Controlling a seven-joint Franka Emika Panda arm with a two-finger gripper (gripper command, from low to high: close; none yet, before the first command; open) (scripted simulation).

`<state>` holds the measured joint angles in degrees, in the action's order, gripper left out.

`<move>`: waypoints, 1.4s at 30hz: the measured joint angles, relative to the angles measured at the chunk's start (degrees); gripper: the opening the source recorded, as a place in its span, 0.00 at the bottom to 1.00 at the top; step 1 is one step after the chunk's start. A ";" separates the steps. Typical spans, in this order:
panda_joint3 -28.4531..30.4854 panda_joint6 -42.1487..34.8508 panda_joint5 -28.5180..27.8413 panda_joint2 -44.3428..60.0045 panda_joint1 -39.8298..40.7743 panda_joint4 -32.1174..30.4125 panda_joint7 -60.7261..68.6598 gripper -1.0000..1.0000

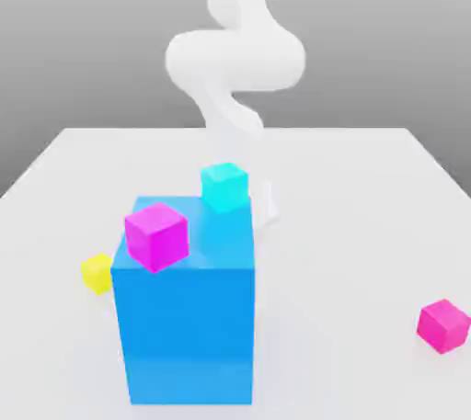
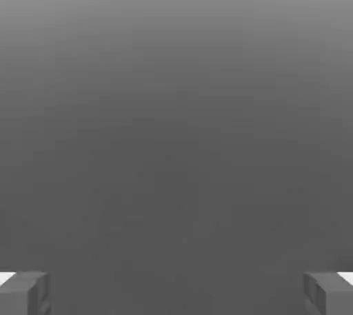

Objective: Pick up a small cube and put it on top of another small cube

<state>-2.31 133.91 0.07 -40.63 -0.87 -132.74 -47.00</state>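
The small hot-pink cube (image 1: pixel 443 324) lies on the white table (image 1: pixel 350 225) at the exterior view's right, near the front. A big blue block (image 1: pixel 184 317) stands left of centre. On its top sit a purplish-magenta cube (image 1: pixel 156 235) at the front left corner and a cyan cube (image 1: pixel 224 186) at the back. A yellow cube (image 1: pixel 97 273) rests on the table just left of the block. The white arm (image 1: pixel 235 60) rises behind the block. In the hand view my gripper (image 2: pixel 176 293) is open, its fingertips (image 2: pixel 24 293) far apart with nothing between them against plain grey.
The blue block is the tallest obstacle and stands between the arm and the table's front. Bare table stretches between the block and the hot-pink cube. The table's right edge runs close to that cube.
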 joint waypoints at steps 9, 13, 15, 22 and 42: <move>-9.33 7.79 -1.25 18.78 -3.21 -3.50 -5.36 0.50; -13.41 11.20 -3.03 27.06 -4.84 -5.03 -8.56 0.50; -15.29 12.86 -4.32 31.26 -5.77 -5.78 -10.48 0.50; -18.51 18.56 -10.15 46.28 -12.71 -8.36 -18.05 0.50; -15.61 24.47 -14.67 58.40 -20.19 -9.20 -23.49 0.00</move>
<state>-17.92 158.38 -14.60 17.76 -21.06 -141.94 -70.49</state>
